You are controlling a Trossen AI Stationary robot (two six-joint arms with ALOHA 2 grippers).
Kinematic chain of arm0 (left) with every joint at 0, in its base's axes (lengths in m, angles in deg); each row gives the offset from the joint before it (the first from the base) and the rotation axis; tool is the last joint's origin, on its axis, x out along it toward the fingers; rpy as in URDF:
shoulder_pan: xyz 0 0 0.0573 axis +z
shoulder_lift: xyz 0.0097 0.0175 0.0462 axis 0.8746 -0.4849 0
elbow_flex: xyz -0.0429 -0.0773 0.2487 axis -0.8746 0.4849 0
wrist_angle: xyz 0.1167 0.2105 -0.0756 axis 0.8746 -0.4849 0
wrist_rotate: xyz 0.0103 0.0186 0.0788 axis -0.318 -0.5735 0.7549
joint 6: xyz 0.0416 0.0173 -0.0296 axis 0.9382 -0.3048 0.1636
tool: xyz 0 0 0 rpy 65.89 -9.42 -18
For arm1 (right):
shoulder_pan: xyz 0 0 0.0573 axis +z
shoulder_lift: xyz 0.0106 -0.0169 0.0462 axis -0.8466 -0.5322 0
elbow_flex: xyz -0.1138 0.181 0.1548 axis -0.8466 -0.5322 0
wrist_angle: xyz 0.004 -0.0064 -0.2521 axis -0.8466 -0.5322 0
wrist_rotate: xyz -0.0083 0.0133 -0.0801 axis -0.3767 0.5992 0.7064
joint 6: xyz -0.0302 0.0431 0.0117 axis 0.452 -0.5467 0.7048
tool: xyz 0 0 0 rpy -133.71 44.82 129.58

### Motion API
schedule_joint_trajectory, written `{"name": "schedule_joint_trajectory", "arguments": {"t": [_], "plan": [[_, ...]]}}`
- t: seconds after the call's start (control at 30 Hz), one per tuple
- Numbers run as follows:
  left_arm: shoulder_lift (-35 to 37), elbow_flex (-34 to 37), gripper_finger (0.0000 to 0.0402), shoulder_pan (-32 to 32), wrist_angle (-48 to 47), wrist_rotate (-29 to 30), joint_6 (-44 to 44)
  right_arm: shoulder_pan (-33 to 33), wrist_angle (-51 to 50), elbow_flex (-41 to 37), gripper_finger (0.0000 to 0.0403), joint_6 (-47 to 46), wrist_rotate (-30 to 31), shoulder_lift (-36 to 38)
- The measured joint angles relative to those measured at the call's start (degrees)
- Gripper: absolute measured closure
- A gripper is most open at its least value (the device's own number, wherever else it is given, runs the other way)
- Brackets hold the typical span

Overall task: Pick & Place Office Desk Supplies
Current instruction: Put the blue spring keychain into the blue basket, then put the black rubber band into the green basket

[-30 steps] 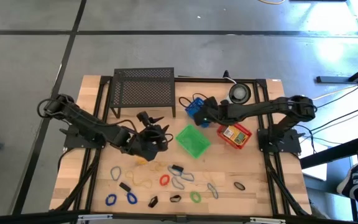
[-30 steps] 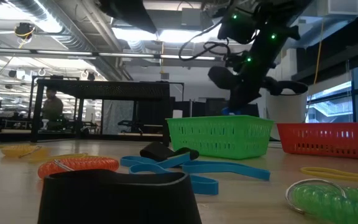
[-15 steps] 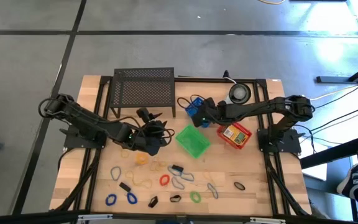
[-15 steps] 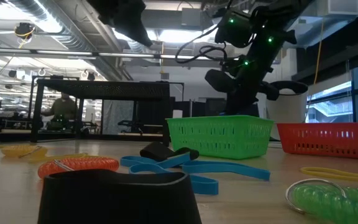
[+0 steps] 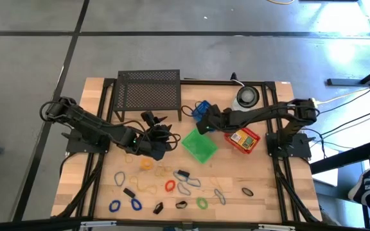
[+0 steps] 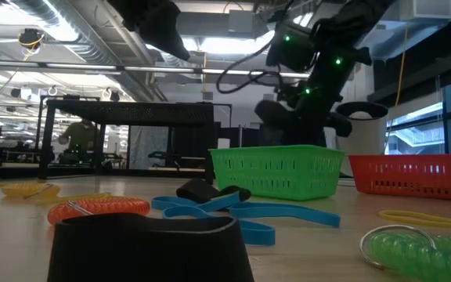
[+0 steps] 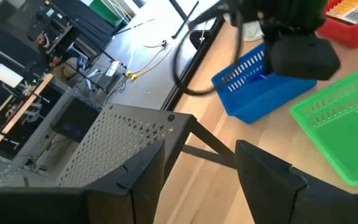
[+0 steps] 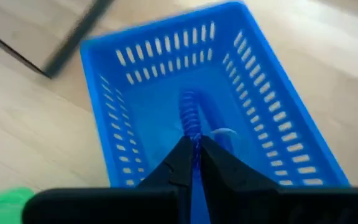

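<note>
— Loops (image 5: 172,186) and clips lie on the worktop (image 5: 268,173); where's the blue coil (image 8: 190,118)?
— Right end effector (image 8: 194,163) pinches it over the blue basket (image 8: 135,74); left end effector (image 7: 197,168) gapes, empty.

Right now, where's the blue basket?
In the high view the blue basket sits toward the table's back, between the black mesh rack and the red basket, just behind the green basket.

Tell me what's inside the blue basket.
In the blue basket a blue coiled loop hangs from the right gripper, whose jaws are shut on it. The gripper hides the basket floor nearest it, so anything there can't be seen.
</note>
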Motion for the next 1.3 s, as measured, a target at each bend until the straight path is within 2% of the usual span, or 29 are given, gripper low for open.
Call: {"name": "schedule_joint_trajectory", "arguments": {"t": [0.17, 0.5, 0.63, 0.8, 1.07, 1.3], "plan": [[0.00, 0.00, 0.0210, 0.15, 0.14, 0.02, -0.44, 0.59, 0.83, 0.00, 0.0365, -0.36, 1.34, -1.59], [-0.01, 0.00, 0.0210, 0.19, 0.20, -0.06, -1.36, 0.82, 0.78, 0.00, 0.0302, 0.91, 1.51, -1.71], [-0.02, 0.00, 0.0210, 0.21, 0.22, -0.09, -1.49, 1.11, 0.74, 0.00, 0.0282, 2.57, 1.52, -0.70], [-0.02, 0.00, 0.0210, 0.20, 0.22, -0.12, -2.06, 3.00, -0.91, 0.00, 0.0279, 3.89, -0.43, 3.23], [-0.02, 0.00, 0.0210, 0.19, 0.22, -0.22, -2.05, 12.41, -4.18, 0.02, 0.0300, 3.29, -7.60, 12.56], [-0.02, 0.00, 0.0210, 0.19, 0.58, -2.63, -2.03, 25.99, -3.00, 0.02, 0.0312, -1.45, -10.56, 12.91]]}}
